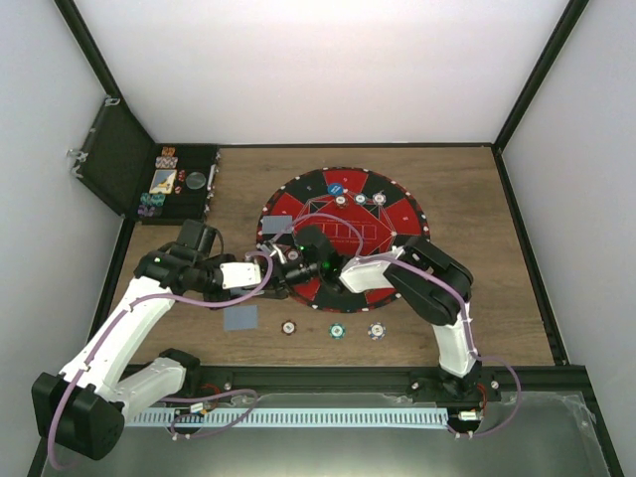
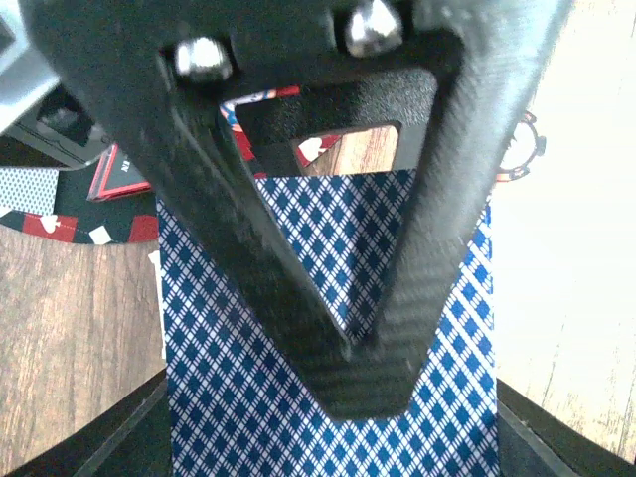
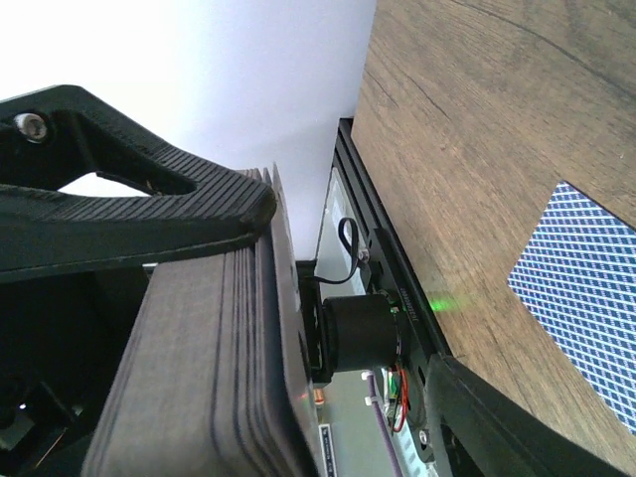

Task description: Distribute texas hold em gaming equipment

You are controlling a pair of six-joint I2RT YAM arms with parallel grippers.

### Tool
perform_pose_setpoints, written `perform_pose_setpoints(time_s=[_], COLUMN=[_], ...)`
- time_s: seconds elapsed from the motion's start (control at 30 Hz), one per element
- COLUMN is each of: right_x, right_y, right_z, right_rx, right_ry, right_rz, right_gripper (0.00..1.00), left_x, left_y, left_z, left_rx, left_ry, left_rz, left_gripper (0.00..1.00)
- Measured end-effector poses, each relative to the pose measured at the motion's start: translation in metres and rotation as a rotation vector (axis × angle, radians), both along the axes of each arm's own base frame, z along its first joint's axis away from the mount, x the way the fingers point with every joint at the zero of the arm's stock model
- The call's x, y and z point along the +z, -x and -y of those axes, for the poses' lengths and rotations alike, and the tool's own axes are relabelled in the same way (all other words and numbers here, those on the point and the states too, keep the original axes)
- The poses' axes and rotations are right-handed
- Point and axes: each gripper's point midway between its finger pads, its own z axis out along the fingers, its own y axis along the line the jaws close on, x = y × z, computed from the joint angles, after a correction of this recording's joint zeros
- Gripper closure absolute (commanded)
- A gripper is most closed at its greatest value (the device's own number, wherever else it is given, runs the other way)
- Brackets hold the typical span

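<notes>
**Top view.** The left arm runs from its near-left base to a raised elbow, then reaches right, low over the table. The right arm rises from its near-right base, folds at a high elbow and reaches left across the near part of the mat. The left gripper and right gripper meet at the mat's near-left edge. From here I cannot make out either jaw setting or any held item, because wrists and cables cover that spot. A card lies flat on the table just near of the grippers. Three chips sit in a row to its right.

**Left wrist view.** A finger of the right gripper lies over the blue-patterned back of the deck, and the left jaws are closed on it. The left gripper's fingers show at either side of the deck. The frame cuts off the deck's lower end. The right side of the view is washed out.

**Right wrist view.** I see the deck edge-on at lower left. One finger of the left gripper touches the deck's upper end. A finger of the right gripper stands apart, with clear space between it and the deck. The jaws are partly open and clamp nothing. The right frame edge cuts off the card on the table.
</notes>
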Motion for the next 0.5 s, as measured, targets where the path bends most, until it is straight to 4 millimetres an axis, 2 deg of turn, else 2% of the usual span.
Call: perform_pose_setpoints(time_s=[0.2,0.4,0.47,0.5], right_x=[-0.001,0.003,0.004,0.003], right_y=[-0.006,-0.008,-0.008,-0.009], right_z=[0.015,0.025,0.028,0.029], right_rx=[-0.015,-0.029,-0.034,-0.037], right_ry=[-0.020,-0.016,-0.010,-0.005], right_rz=[0.010,0.031,0.037,0.040], right_gripper=[0.49,0.58,0.59,0.56], left_x=[0.000,0.000,-0.001,-0.001], left_y=[0.001,0.002,0.003,0.003], left_z=[0.001,0.001,0.000,0.000], left_rx=[-0.003,-0.003,-0.002,-0.001], left_ry=[0.004,0.005,0.001,-0.001], left_rz=[-0.005,-0.009,-0.013,-0.015], left_gripper=[0.93,0.93,0.93,0.93])
